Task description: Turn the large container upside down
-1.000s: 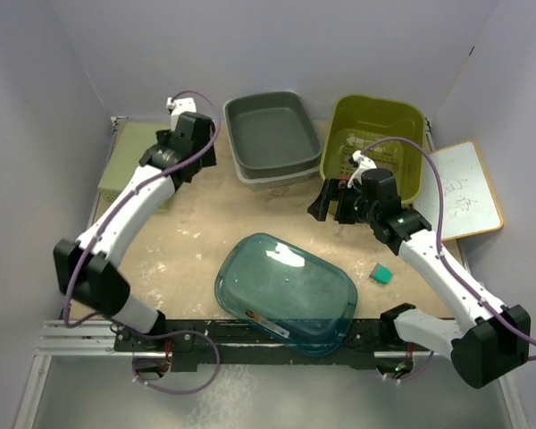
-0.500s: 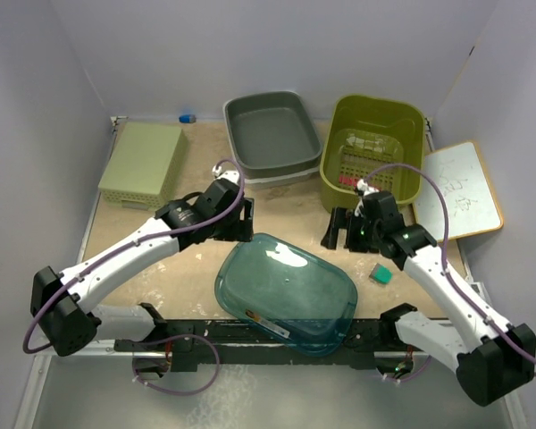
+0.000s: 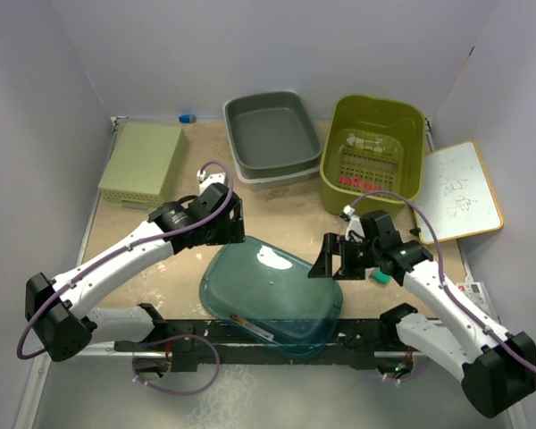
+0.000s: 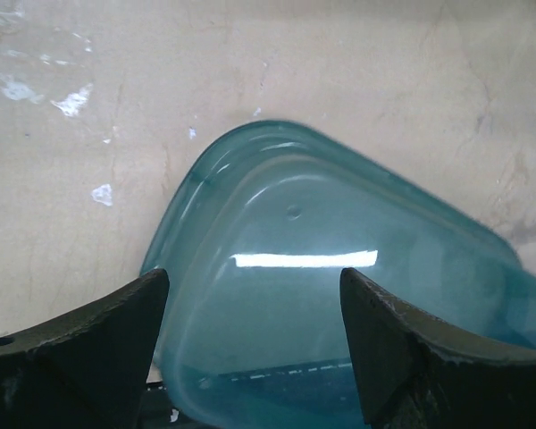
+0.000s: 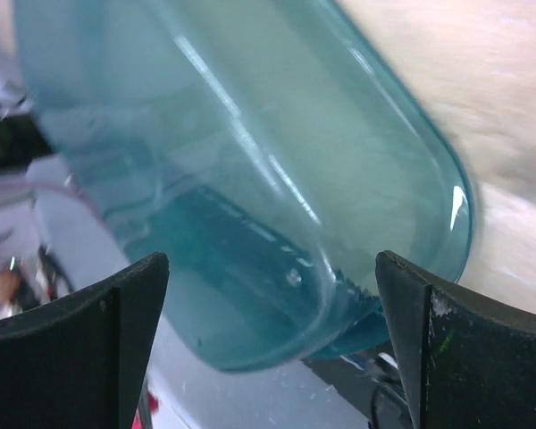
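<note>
The large container (image 3: 272, 290) is a teal see-through tub lying at the near middle of the table, its near edge over the table's front rail. My left gripper (image 3: 225, 228) is open above its far left corner; in the left wrist view the tub (image 4: 339, 295) fills the space between the spread fingers of the gripper (image 4: 252, 299). My right gripper (image 3: 327, 259) is open at the tub's right end; in the right wrist view the tub's rounded end (image 5: 250, 179) lies between the fingers of the gripper (image 5: 272, 277). Neither gripper grips it.
Stacked grey tubs (image 3: 272, 134) stand at the back middle. An olive basket (image 3: 406, 183) holding a clear perforated box stands at the back right. A pale green box (image 3: 143, 161) lies back left, a whiteboard (image 3: 464, 192) far right, and a small green block (image 3: 381, 278) by the right arm.
Both arms came down and in towards the teal tub, the left from the back left corner. The tub has shifted a little to the left and nearer.
</note>
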### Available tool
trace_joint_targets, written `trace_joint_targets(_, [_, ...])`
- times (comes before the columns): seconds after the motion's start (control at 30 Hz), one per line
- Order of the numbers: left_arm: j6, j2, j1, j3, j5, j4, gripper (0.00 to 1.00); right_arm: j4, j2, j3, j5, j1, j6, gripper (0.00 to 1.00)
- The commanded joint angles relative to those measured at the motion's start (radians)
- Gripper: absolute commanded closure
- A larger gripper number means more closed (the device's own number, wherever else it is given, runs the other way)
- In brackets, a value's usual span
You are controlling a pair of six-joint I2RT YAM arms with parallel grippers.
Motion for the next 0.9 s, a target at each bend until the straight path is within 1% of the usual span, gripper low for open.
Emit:
trace_joint_targets(0.0, [-0.034, -0.003, -0.003, 0.085, -0.117, -0.038, 0.25, 0.343, 0.051, -0.011, -0.316, 0.130, 0.026, 0.00])
trace_joint_targets(0.07, [-0.029, -0.007, -0.002, 0.093, -0.132, -0.026, 0.25, 0.445, 0.116, 0.007, -0.316, 0.215, 0.045, 0.00])
trace_joint_targets(0.1, [-0.028, -0.005, -0.002, 0.101, -0.133, -0.028, 0.25, 0.449, 0.149, 0.024, -0.312, 0.240, 0.027, 0.00])
trace_joint_targets(0.13, [-0.028, 0.000, -0.002, 0.112, -0.131, -0.035, 0.25, 0.411, 0.176, 0.061, -0.289, 0.250, -0.004, 0.00])
trace_joint_targets(0.2, [-0.022, 0.005, -0.002, 0.124, -0.113, -0.050, 0.25, 0.293, 0.195, 0.098, -0.195, 0.253, -0.058, 0.00])
trace_joint_targets(0.27, [-0.016, 0.000, -0.002, 0.115, -0.108, -0.052, 0.25, 0.170, 0.174, 0.100, -0.067, 0.253, -0.087, 0.00])
trace_joint_targets(0.33, [-0.012, -0.004, -0.002, 0.105, -0.116, -0.045, 0.24, 0.091, 0.132, 0.079, 0.024, 0.252, -0.095, 0.00])
trace_joint_targets(0.43, [-0.002, 0.009, -0.001, 0.101, -0.099, -0.016, 0.24, 0.024, 0.043, 0.033, 0.039, 0.253, -0.082, 0.00])
trace_joint_targets(0.53, [0.004, 0.033, -0.002, 0.097, -0.063, 0.020, 0.24, 0.009, -0.038, -0.023, -0.022, 0.252, -0.043, 0.00])
trace_joint_targets(0.6, [0.006, 0.049, -0.002, 0.101, -0.055, 0.020, 0.24, 0.039, -0.073, -0.062, -0.106, 0.253, -0.021, 0.00])
trace_joint_targets(0.63, [0.006, 0.056, -0.002, 0.103, -0.062, 0.016, 0.24, 0.082, -0.087, -0.085, -0.166, 0.254, -0.016, 0.00])
trace_joint_targets(0.67, [0.000, 0.060, -0.001, 0.108, -0.080, 0.007, 0.25, 0.143, -0.097, -0.114, -0.224, 0.257, -0.007, 0.00])
trace_joint_targets(0.7, [-0.015, 0.061, -0.002, 0.112, -0.129, -0.004, 0.25, 0.226, -0.106, -0.135, -0.258, 0.265, 0.005, 0.00])
trace_joint_targets(0.77, [-0.037, 0.059, 0.004, 0.121, -0.185, -0.022, 0.24, 0.333, -0.093, -0.171, -0.287, 0.284, 0.032, 0.00])
trace_joint_targets(0.87, [-0.068, 0.046, 0.039, 0.121, -0.211, -0.063, 0.24, 0.462, -0.017, -0.174, -0.283, 0.332, 0.058, 0.00])
